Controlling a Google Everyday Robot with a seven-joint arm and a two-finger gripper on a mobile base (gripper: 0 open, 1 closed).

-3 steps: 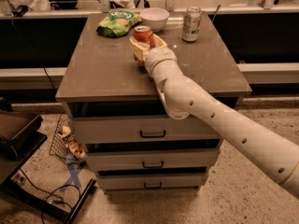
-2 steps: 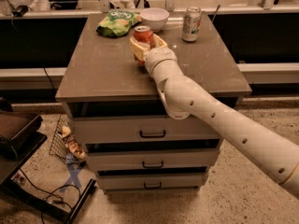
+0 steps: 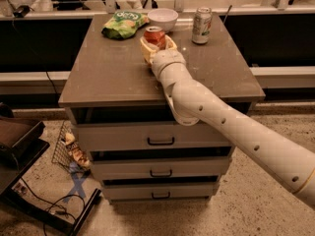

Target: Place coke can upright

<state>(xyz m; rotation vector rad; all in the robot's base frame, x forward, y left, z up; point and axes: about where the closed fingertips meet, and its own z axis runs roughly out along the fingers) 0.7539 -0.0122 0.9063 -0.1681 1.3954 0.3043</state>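
Four things on the cabinet top [image 3: 108, 77]: green snack bag [image 3: 123, 23] back left, coke can [image 3: 154, 34] upright near the middle, white bowl [image 3: 163, 18] just behind, pale can [image 3: 202, 25] right. Gripper [image 3: 157, 45] opening around coke can's sides, hiding its base; arm [image 3: 236, 132] cut off lower right.
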